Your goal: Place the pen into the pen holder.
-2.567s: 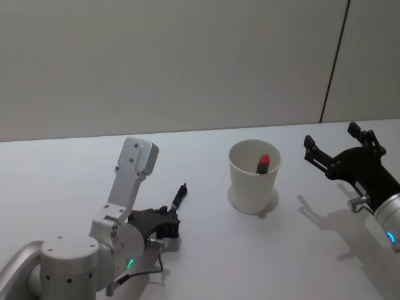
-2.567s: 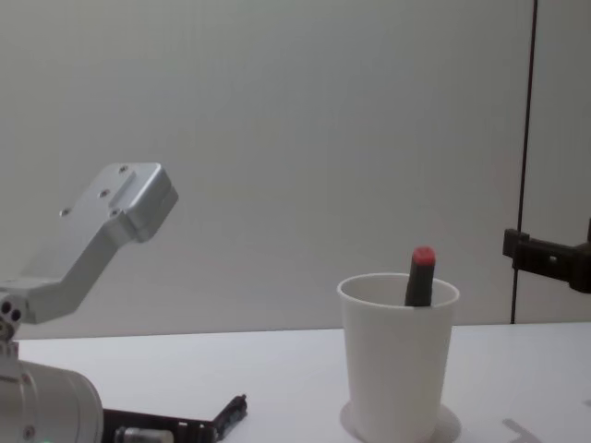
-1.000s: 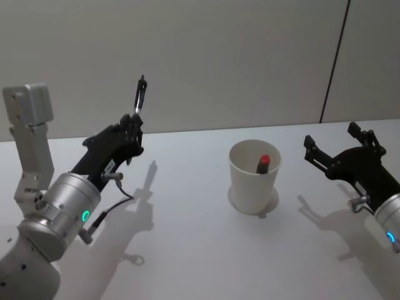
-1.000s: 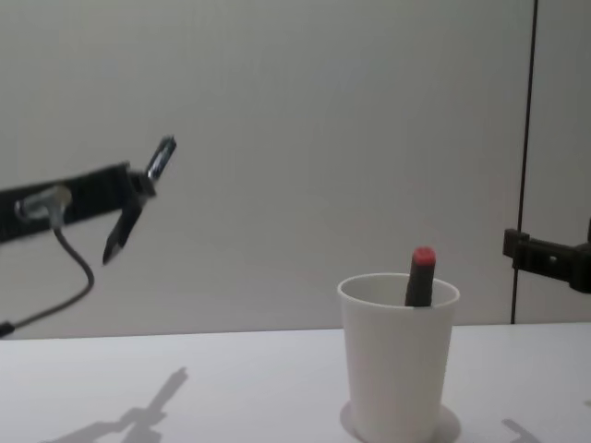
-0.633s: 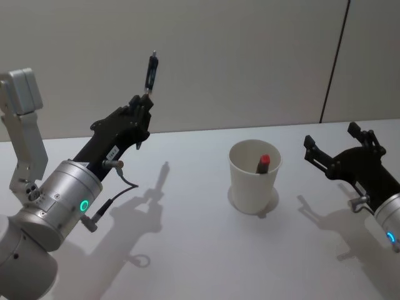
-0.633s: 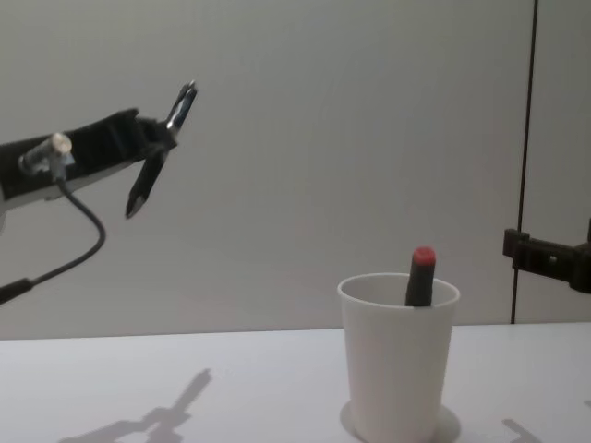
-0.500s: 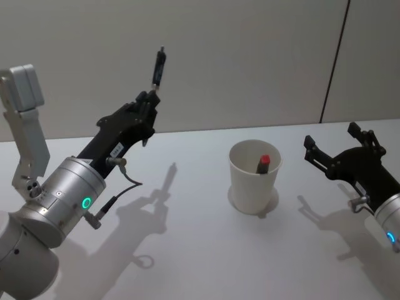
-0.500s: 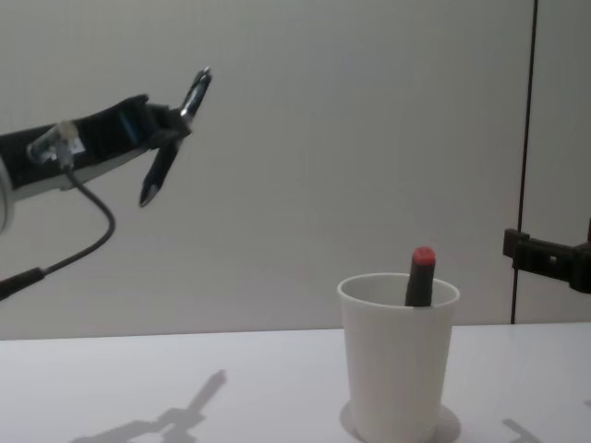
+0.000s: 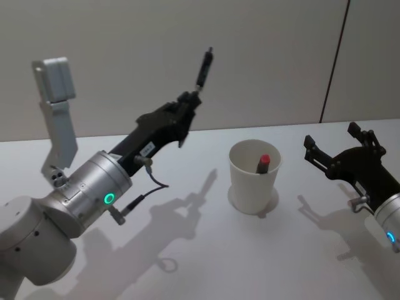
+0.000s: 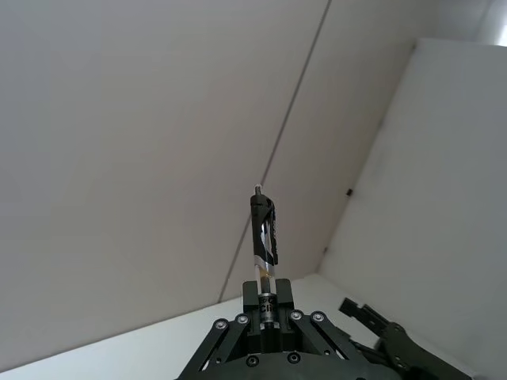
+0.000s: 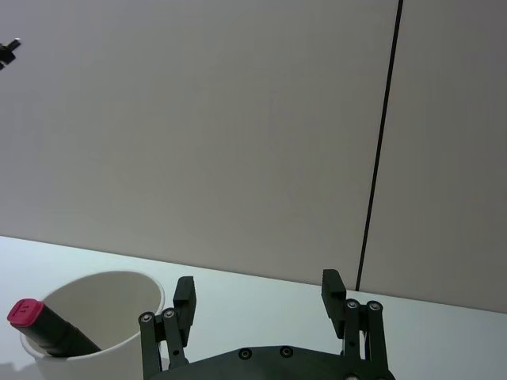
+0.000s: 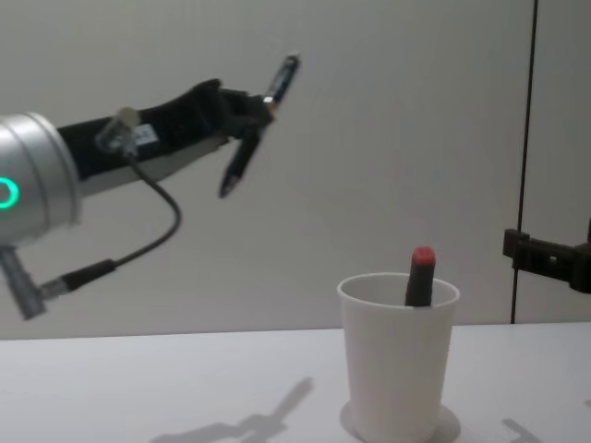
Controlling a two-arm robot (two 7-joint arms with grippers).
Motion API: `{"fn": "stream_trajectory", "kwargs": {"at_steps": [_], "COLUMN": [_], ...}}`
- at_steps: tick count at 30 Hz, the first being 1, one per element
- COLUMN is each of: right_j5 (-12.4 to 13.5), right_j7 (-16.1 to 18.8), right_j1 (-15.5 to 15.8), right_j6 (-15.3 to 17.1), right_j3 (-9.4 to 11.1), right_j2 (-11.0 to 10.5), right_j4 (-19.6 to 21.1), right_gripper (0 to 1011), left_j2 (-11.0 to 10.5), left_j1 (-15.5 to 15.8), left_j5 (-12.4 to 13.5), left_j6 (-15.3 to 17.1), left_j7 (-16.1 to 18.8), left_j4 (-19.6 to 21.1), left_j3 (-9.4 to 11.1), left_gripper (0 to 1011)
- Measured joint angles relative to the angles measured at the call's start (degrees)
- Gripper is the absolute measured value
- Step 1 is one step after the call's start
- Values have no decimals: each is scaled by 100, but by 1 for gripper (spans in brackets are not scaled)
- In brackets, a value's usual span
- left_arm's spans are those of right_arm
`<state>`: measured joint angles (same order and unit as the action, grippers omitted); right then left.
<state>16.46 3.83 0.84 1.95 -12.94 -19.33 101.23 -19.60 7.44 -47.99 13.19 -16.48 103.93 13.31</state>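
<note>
The table (image 9: 206,250) bears the cup (image 9: 253,178), which stands upright on it. The left gripper (image 9: 189,99) hangs in the air, up and to the left of the cup, its fingers clamped on the pen. The right gripper (image 9: 331,134) sits low to the right of the cup, its fingers spread apart. The pen (image 9: 202,67) juts upward out of the left gripper, well above the cup's rim and left of it, tilted toward the cup. A marker (image 9: 263,164) leans inside the cup, its red cap poking above the rim.
</note>
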Motion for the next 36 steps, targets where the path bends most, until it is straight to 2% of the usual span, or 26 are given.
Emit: {"fn": "stream_trajectory", "kwargs": {"at_steps": [7, 13, 19, 26, 36], "right_j5": [0, 0, 0, 0, 0], "right_j7": [0, 0, 0, 0, 0], "right_j1": [0, 0, 0, 0, 0], "right_j6": [0, 0, 0, 0, 0], "right_j3": [0, 0, 0, 0, 0], "right_j2": [0, 0, 0, 0, 0], "right_j4": [0, 0, 0, 0, 0], "right_gripper": [1001, 1002, 1002, 1001, 1001], "left_j2": [163, 278, 334, 378, 381], "left_j1": [249, 436, 522, 578, 590], "left_j5": [75, 333, 540, 810, 994], "left_j6": [267, 430, 418, 233, -9], "left_j7": [-488, -787, -870, -886, -807], "left_j4": [-289, -510, -625, -734, -766], "left_j3": [159, 301, 386, 473, 518], "left_gripper": [119, 119, 119, 119, 119]}}
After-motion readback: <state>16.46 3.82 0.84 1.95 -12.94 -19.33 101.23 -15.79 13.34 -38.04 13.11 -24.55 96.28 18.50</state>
